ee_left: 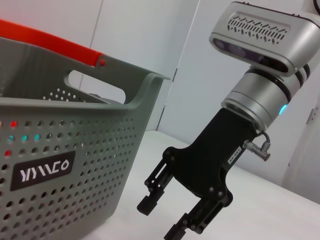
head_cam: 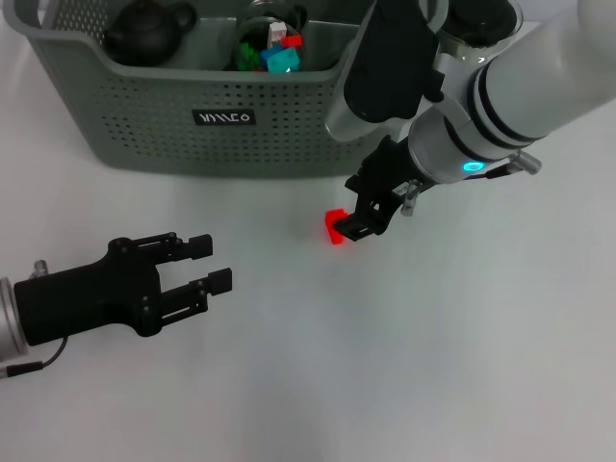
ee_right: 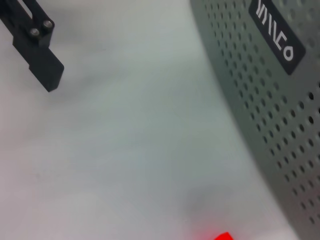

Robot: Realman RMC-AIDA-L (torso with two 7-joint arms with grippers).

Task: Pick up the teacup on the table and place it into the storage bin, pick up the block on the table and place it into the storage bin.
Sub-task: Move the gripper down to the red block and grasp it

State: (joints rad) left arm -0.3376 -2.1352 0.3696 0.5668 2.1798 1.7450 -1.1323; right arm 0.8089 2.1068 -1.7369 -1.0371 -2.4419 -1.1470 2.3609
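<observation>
The small red block (head_cam: 334,227) lies on the white table just in front of the storage bin (head_cam: 144,125), a grey-green perforated basket with a black label. My right gripper (head_cam: 354,223) hangs right over the block's right side, pointing down. In the left wrist view the right gripper (ee_left: 161,219) is open, with its fingers clearly apart beside the storage bin (ee_left: 75,150). The right wrist view catches the block (ee_right: 220,236) at its edge. My left gripper (head_cam: 219,264) rests open and empty at the lower left. No teacup shows on the table.
Inside the bin sit a black teapot (head_cam: 149,29) and a clear glass teapot (head_cam: 272,38) with coloured blocks in it. The bin has an orange handle clip (ee_left: 45,42). The white table (head_cam: 385,366) stretches in front of both arms.
</observation>
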